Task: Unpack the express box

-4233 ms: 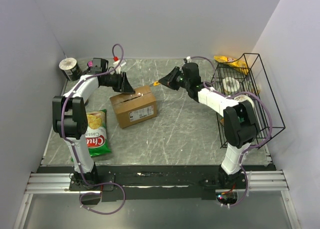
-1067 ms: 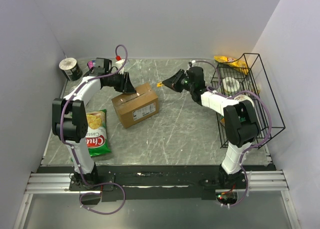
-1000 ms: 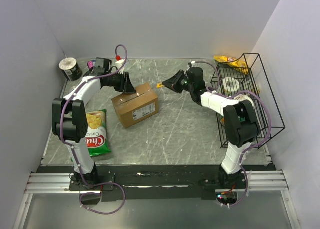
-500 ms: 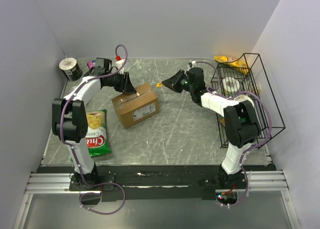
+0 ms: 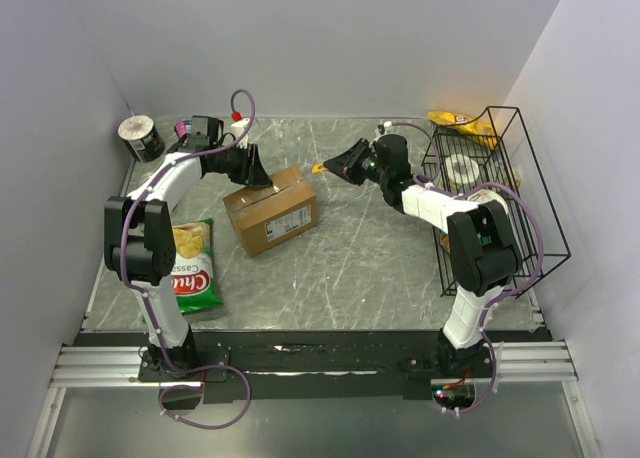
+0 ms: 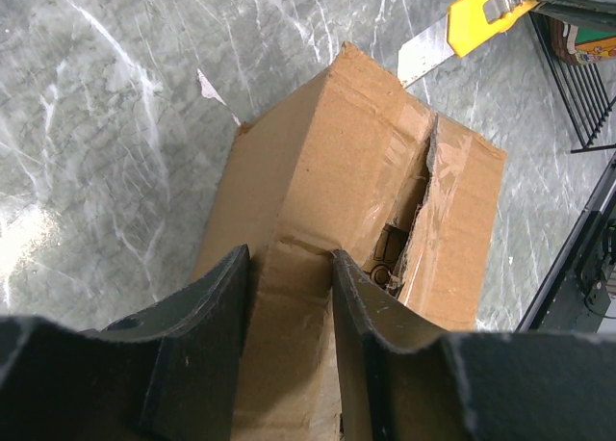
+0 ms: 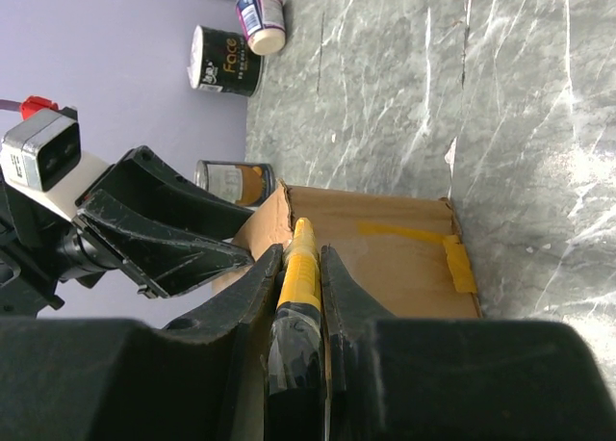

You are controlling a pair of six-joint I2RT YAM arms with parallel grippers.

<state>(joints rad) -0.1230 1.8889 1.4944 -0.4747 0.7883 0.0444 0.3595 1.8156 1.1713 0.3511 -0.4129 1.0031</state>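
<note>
Grey marble table (image 5: 380,258) | box (image 5: 270,210) around 10 o'clock, top seam partly split | left gripper (image 6: 289,263) clamped on its end, right gripper (image 7: 300,252) squeezing yellow knife (image 6: 481,12) off its 1 o'clock corner | I'd run your blade shallow along that seam

A desk (image 5: 380,268) with a grey marble-patterned top, veined in white, fills the space. Plain pale lavender-grey walls close it in: a back wall (image 5: 320,48), a left wall (image 5: 45,158) and a right wall (image 5: 595,118). A black strip (image 5: 330,340) and silver aluminium rails (image 5: 100,366) run along the near edge. The light is soft and even.
</note>
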